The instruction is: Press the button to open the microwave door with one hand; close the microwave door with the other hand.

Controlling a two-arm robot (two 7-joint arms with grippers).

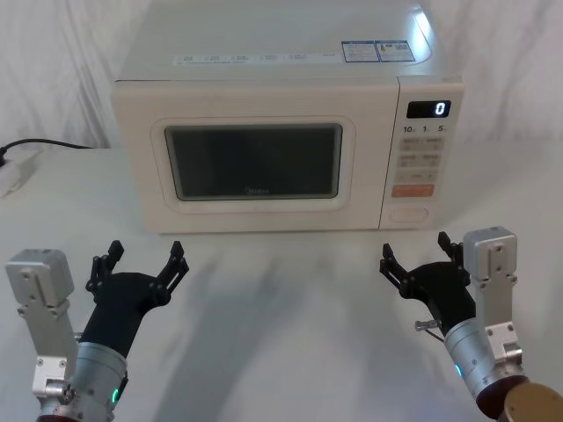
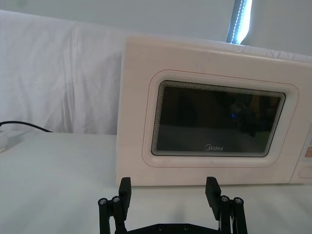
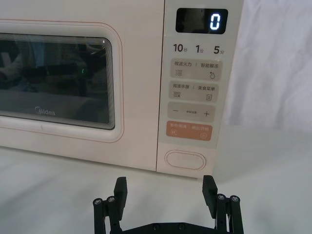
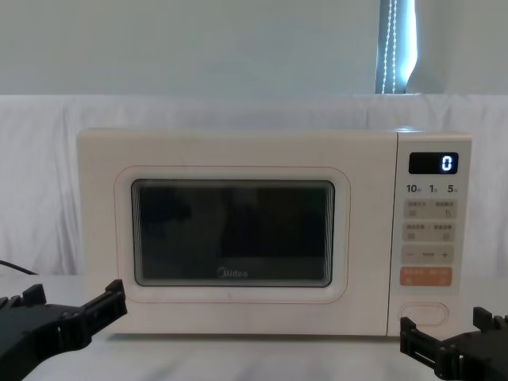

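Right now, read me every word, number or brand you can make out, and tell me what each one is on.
"Midea": microwave door, at the bottom of the window glass.
"0": lit display on the control panel.
"10", "1", "5": row just beneath the display.
"−" and "+": grey pad.
"微波火力", "智能解冻", "微波杀菌", "美食菜单": upper grey pads.
Orange button text: only partly legible.
Top stickers: too small to read.
Button: unmarked.

Lab setup, white-draped table [image 1: 264, 290], cloth backdrop [image 4: 40, 182]

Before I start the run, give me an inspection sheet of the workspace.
Surface: white table, bare in front of the microwave.
Job's things: microwave door shut; button untouched, display reads 0.
Clutter: nothing seen.
Grippers: left gripper open, short of the door; right gripper open, short of the button.
Cables: black cable and a white plug at the table's left.
Surroundings: white draped backdrop.
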